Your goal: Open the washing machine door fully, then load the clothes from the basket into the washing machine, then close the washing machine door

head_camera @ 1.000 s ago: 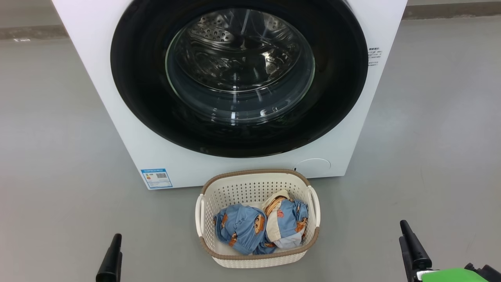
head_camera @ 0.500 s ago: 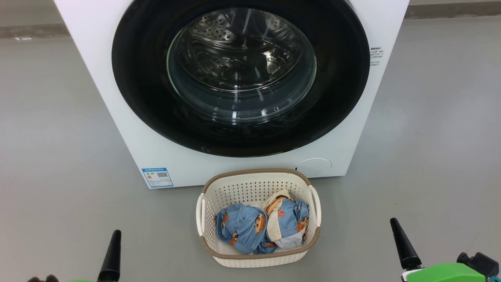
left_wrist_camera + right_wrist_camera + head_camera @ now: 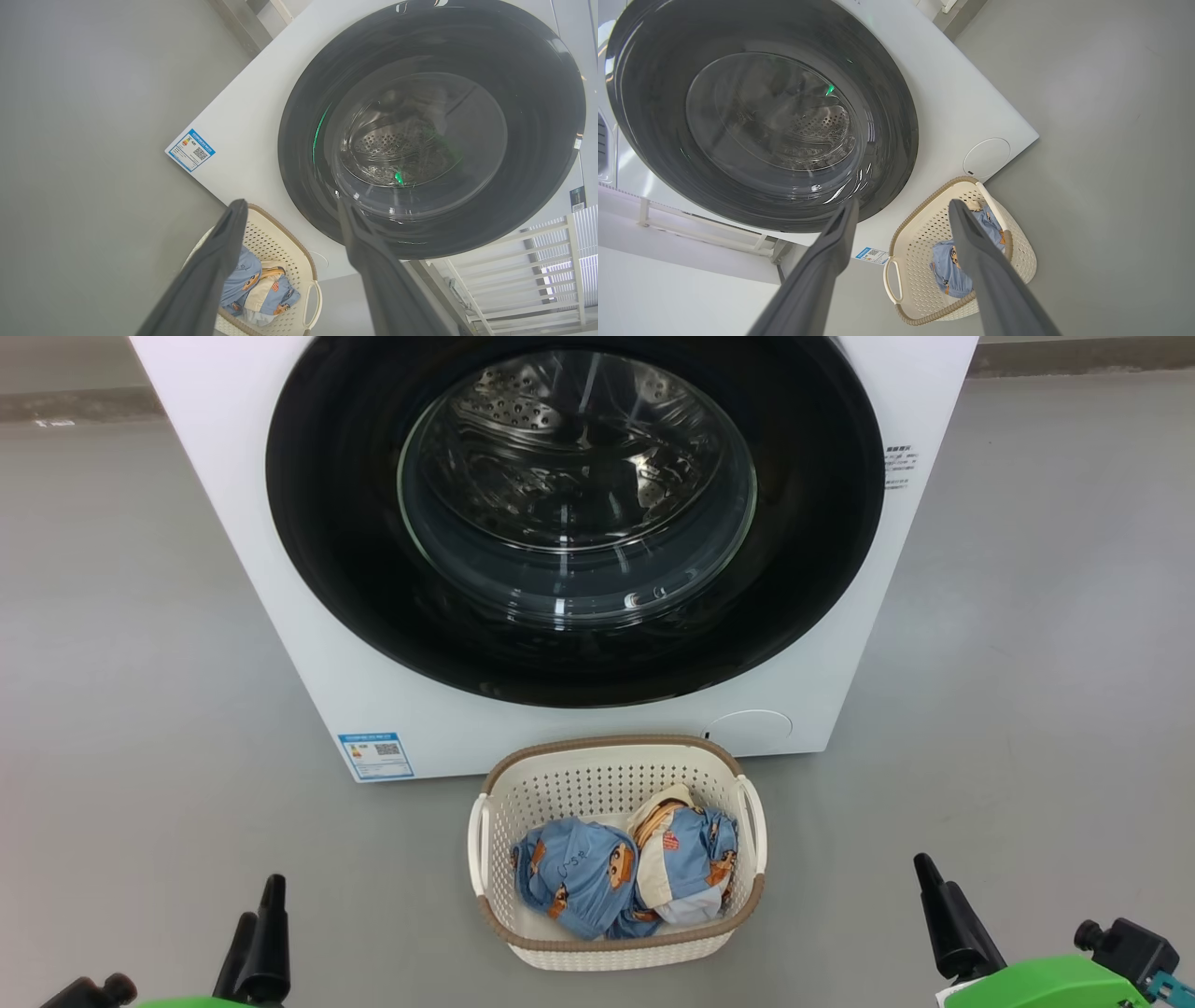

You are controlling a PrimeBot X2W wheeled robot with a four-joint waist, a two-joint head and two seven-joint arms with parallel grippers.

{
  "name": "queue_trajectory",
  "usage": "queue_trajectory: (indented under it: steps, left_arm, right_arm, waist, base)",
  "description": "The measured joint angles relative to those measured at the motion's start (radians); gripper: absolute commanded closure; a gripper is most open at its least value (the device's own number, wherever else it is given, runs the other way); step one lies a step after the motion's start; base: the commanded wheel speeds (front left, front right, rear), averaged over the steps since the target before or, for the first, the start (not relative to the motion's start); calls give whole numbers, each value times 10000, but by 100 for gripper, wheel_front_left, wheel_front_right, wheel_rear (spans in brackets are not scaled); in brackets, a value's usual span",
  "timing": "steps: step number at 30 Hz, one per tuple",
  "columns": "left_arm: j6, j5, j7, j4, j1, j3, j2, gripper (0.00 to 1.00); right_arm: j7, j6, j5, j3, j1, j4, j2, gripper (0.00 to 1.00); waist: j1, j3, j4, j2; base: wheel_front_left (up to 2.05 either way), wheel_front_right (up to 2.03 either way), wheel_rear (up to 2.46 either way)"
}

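The left hand (image 3: 290, 207) and the right hand (image 3: 903, 205) hang low either side of the basket (image 3: 611, 744), fingers spread and empty, pointing toward the washing machine (image 3: 280, 616). The washing machine door (image 3: 579, 658) sits shut, so opening it likely comes first. The clothes (image 3: 569, 882) lie bunched in the basket, which stands on the floor (image 3: 140, 709) just before the machine, probably to keep the carry short.

**Q:** Where are you standing?

**A:** I am indoors, in what looks like a plain test room. A white washing machine (image 3: 317, 644) stands out on an open, smooth grey floor (image 3: 121, 663), with a blue label sticker (image 3: 375, 756) on its front.

**Q:** What else marks the place?

**A:** A laundry basket (image 3: 597, 789) sits before me. There is a white slatted rack (image 3: 573, 270) beside the machine and a grey skirting strip (image 3: 84, 406) behind it.
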Motion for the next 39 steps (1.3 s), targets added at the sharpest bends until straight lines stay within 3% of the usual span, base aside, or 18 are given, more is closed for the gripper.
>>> queue_trajectory:
  steps: [39]
  left_arm:
    - [-12, 4706, -1108, -545, 5, -176, 272, 0]
  right_arm:
    - [-1112, 2, -5129, 468, -218, -25, -221, 0]
  waist:
    - [0, 152, 29, 0]
  base:
    - [0, 0, 0]
